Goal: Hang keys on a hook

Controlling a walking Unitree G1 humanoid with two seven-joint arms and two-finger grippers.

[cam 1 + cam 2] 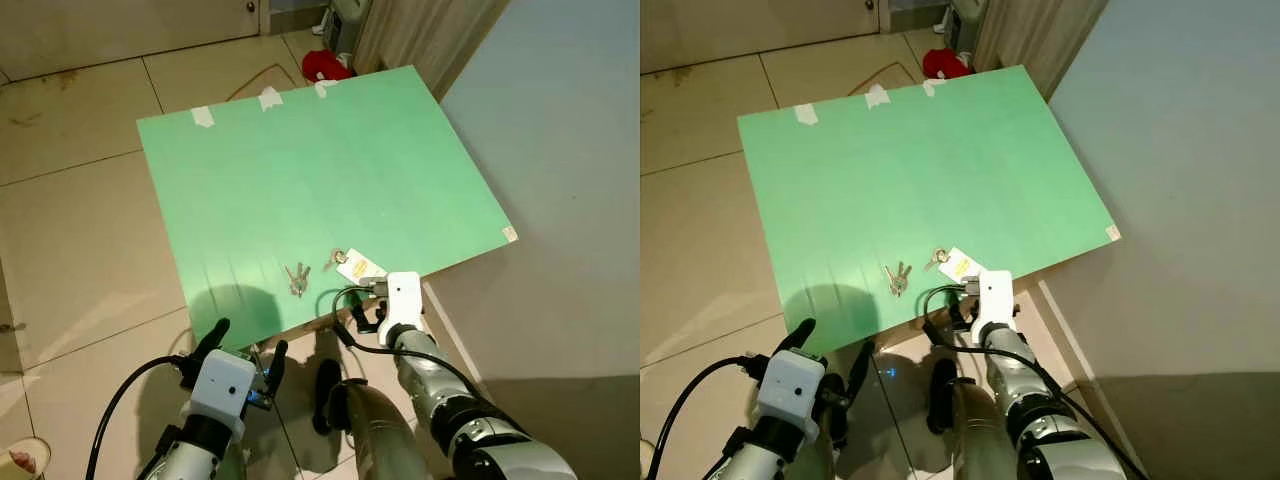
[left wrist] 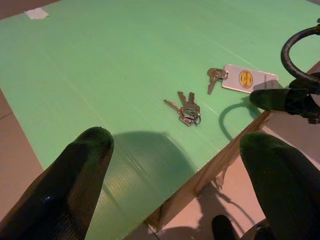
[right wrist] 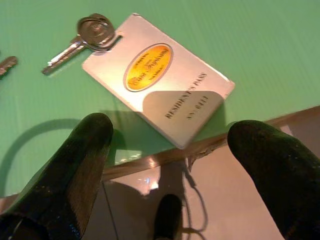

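Two sets of keys on the green counter [image 1: 300, 170], both close to its near edge. Just ahead of the right pincer [image 3: 170, 150], almost under its tips: a single key [image 3: 82, 37] joined to a white tag [image 3: 160, 75] with a yellow oval. Tag nearest to the pincer, one corner reaching the counter edge; key beyond it, farther from the pincer. Long axis of tag and key slanting across the pincer's line, not along it. Fingers [image 3: 85, 150] of this pincer well apart, holding nothing, hovering at the counter edge with the near end of the tag between them in the wrist view.

Small bunch of keys [image 1: 297, 279] lying a little farther, ahead of the left pincer [image 1: 240, 350] and toward the right one, near the tagged key but not touching it. Left pincer also spread wide and empty, higher and behind the counter edge, with bare counter between it and the bunch.

Right arm clearly nearer to the tagged key; probably a short reach forward and down enough for a grasp on the tag's near end. Thin flat tag likely hard to lift from the counter. Hook not to be seen anywhere here.
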